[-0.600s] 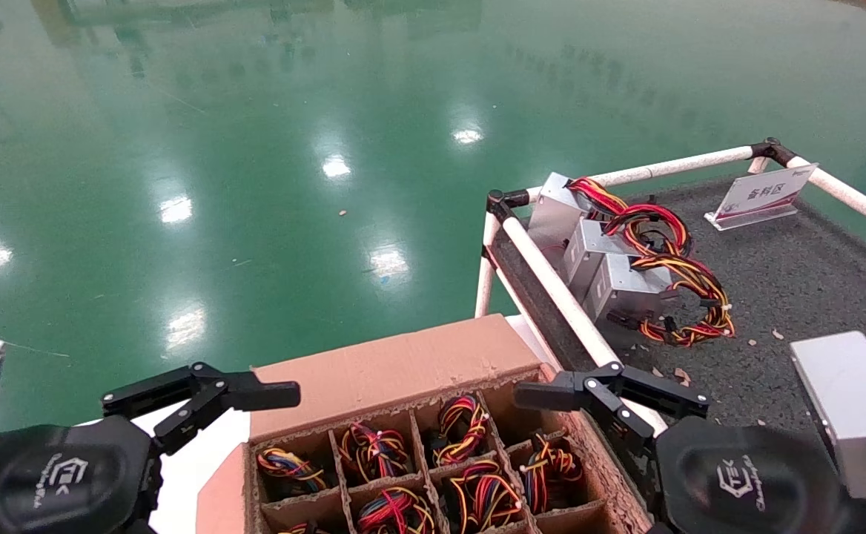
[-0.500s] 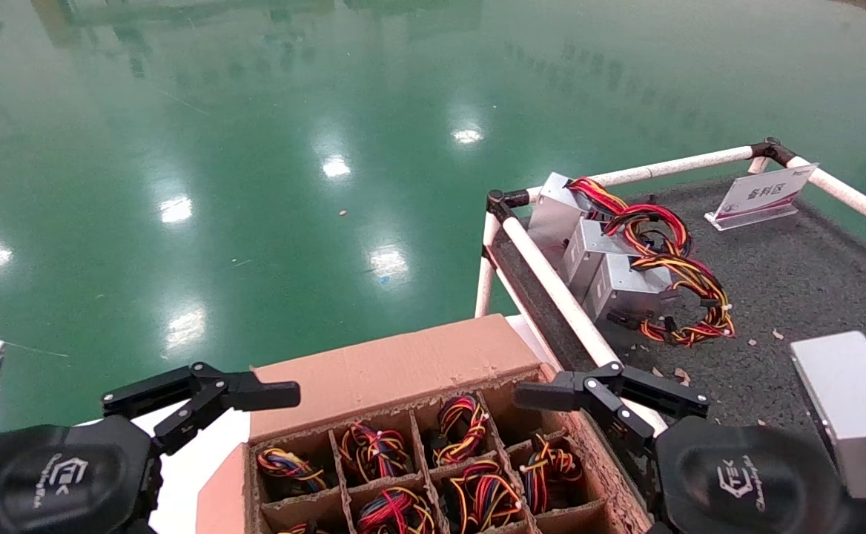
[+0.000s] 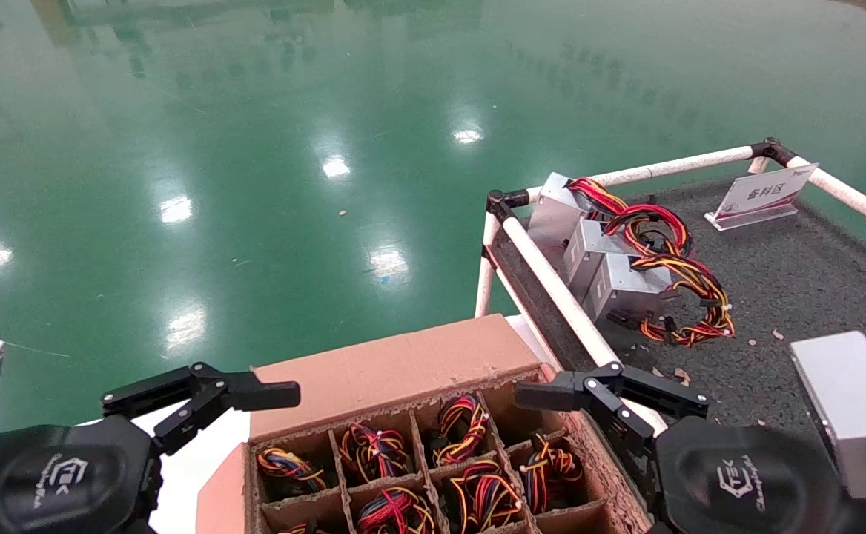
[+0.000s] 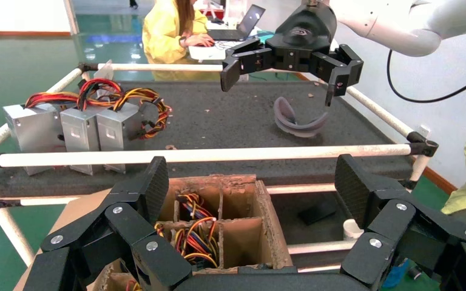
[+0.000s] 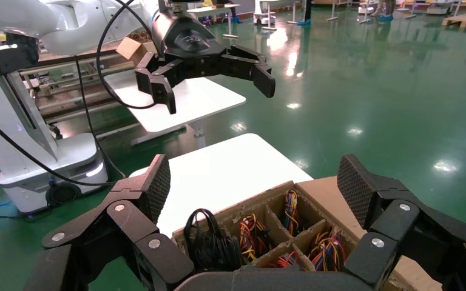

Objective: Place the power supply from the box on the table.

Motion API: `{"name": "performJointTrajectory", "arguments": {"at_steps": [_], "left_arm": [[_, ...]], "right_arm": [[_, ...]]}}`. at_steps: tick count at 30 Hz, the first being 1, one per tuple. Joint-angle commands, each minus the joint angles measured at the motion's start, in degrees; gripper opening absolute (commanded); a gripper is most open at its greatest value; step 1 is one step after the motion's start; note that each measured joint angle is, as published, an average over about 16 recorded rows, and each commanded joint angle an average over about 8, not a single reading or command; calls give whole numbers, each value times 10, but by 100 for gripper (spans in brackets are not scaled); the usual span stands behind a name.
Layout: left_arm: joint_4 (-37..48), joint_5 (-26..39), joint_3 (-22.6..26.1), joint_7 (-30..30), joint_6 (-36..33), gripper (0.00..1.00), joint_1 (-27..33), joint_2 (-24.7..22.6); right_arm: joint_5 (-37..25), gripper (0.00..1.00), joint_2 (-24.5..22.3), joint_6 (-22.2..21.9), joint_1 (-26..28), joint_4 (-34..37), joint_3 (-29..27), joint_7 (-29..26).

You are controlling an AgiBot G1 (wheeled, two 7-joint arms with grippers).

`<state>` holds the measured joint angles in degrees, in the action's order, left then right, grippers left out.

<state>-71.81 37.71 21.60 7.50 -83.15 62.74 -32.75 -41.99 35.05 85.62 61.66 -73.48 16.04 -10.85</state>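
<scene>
Right gripper (image 3: 611,397) released, empty, poised over the box (image 3: 433,452) edge; power supply (image 3: 463,426) just below-left, likely pre-grasp. Left gripper (image 3: 203,397) released, idle.

The table (image 3: 796,282) is a dark grey speckled surface edged by white pipe rails (image 3: 563,297). On it lie three silver units (image 3: 596,252) (wires tangled red, yellow, black), a white sign card (image 3: 763,194) and scattered cardboard crumbs (image 3: 670,373).
</scene>
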Motion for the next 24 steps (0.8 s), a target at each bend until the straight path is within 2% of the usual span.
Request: {"name": "performJointTrajectory", "arguments": {"at_steps": [1, 2, 3, 24], "left_arm": [[0, 0, 0, 0, 0, 15, 0, 0], [0, 0, 0, 0, 0, 3, 0, 0], [0, 0, 0, 0, 0, 0, 0, 0], [0, 0, 0, 0, 0, 0, 0, 0]], "right_arm": [[0, 100, 0, 0, 0, 0, 0, 0], [0, 100, 0, 0, 0, 0, 0, 0], [0, 100, 0, 0, 0, 0, 0, 0], [0, 100, 0, 0, 0, 0, 0, 0]]}}
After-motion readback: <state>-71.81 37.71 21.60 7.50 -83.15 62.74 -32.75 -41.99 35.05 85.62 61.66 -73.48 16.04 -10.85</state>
